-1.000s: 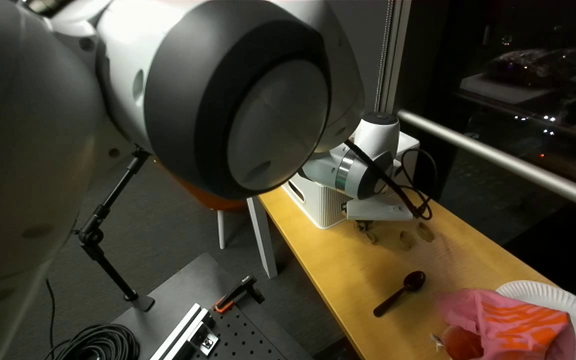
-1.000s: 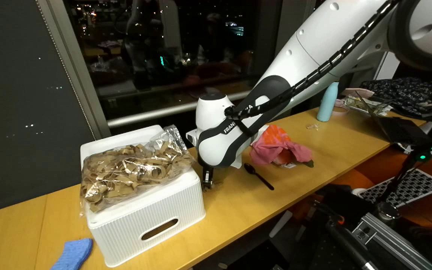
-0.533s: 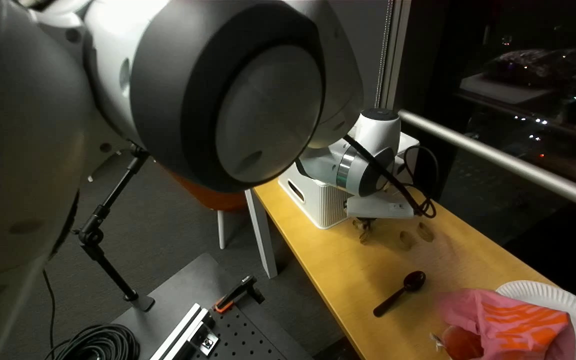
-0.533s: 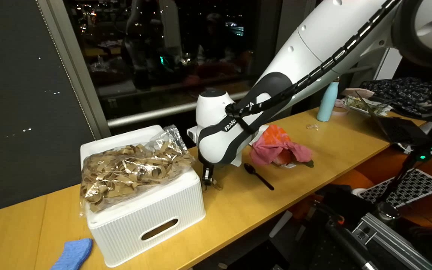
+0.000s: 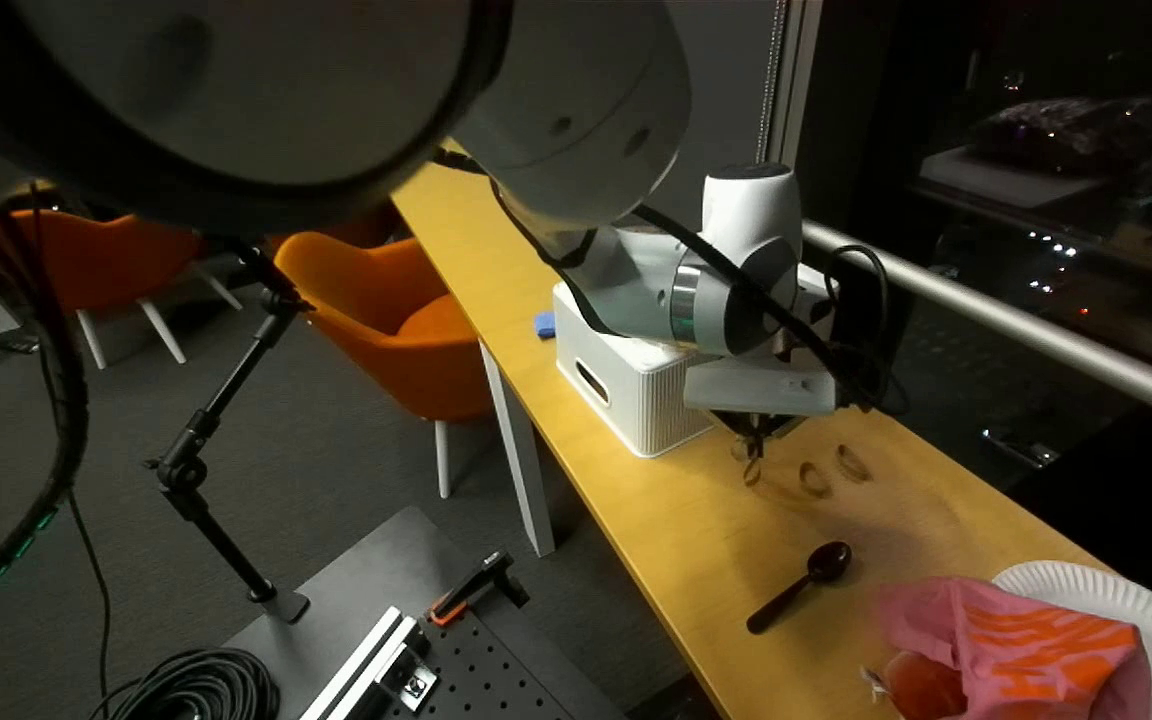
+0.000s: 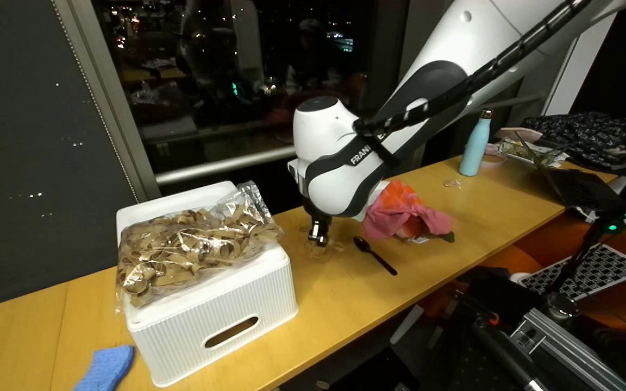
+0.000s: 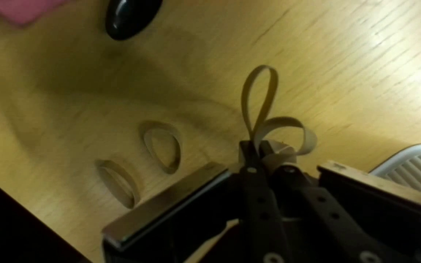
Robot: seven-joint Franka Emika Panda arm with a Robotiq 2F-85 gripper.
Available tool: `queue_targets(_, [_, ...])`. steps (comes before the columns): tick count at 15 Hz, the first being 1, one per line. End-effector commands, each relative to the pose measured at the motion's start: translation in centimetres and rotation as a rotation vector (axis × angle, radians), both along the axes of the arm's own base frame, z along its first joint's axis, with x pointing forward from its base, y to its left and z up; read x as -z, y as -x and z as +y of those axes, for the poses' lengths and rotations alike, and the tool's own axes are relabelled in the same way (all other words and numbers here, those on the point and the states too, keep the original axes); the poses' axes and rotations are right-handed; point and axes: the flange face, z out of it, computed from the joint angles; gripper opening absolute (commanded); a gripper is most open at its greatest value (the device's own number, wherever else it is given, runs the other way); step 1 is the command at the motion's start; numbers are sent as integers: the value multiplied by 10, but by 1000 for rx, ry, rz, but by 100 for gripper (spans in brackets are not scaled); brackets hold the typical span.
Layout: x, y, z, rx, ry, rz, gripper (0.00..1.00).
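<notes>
Jaws stand nearly together, pinching thin tan loops (image 7: 265, 127).

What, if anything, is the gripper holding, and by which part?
A tan looped band, pinched at its narrow end by the gripper; whether the adjoining loop belongs to it is unclear.

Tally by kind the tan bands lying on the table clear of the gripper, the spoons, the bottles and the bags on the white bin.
Tan bands clear of the gripper: 2
Black spoon: 1
Light blue bottle: 1
Clear bag: 1
Total: 5
</notes>
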Motion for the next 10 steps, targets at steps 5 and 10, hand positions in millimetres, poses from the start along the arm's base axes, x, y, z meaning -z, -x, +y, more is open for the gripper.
queue_targets(5, [-91,46,-5,133,15,-83,1])
queue_targets(10, [-141,40,36,119,-41,-229,1])
